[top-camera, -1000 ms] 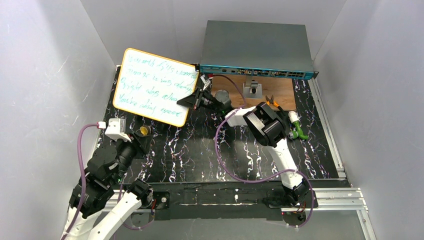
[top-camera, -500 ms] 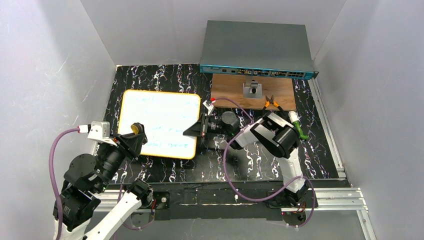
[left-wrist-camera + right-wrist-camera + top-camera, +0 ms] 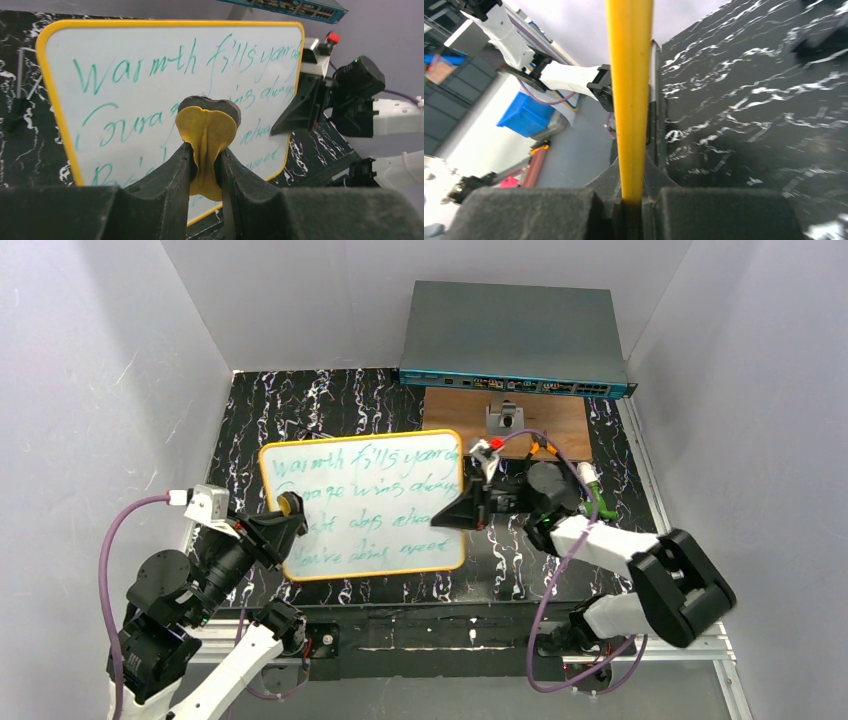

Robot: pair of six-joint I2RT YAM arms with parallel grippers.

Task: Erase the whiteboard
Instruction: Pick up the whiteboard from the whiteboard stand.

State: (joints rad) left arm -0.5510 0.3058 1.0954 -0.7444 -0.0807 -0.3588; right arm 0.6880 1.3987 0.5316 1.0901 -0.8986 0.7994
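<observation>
White whiteboard (image 3: 370, 502) with orange-yellow rim and four lines of green handwriting, left of worktop centre, around 8 to 9 o'clock in the top view. Its long side runs roughly 9 to 3. Writing faces up and toward the left arm. The board looks raised and tilted rather than lying flat. Can't tell if its near edge touches the surface.

Right pincer (image 3: 633, 199) is clamped on the board's 3 o'clock edge. The right wrist view shows the yellow rim edge-on, pinched between the two dark fingers. The right arm reaches in from 4 o'clock, with its forearm low and nearly level.

Left pincer (image 3: 204, 159) is closed on a yellow eraser pad (image 3: 207, 127) with a dark felt face at the far end. It sits at the board's 9 o'clock edge, over the start of the second and third lines. The left wrist view has the pad in front of the writing. Can't tell if the felt touches the board. All the text reads intact.

Black worktop (image 3: 340, 400) with white marbling carries everything. A grey network switch (image 3: 510, 325) with a blue port strip sits at 12 o'clock against the back wall. A brown wooden board (image 3: 455, 420) lies just in front of it, around 1 o'clock. A small metal bracket (image 3: 505, 418) stands on that board, and orange-handled pliers (image 3: 541, 447) lie at its near edge. A purple cable (image 3: 115, 530) loops off the left wrist at 8 o'clock. Another runs along the right arm.
</observation>
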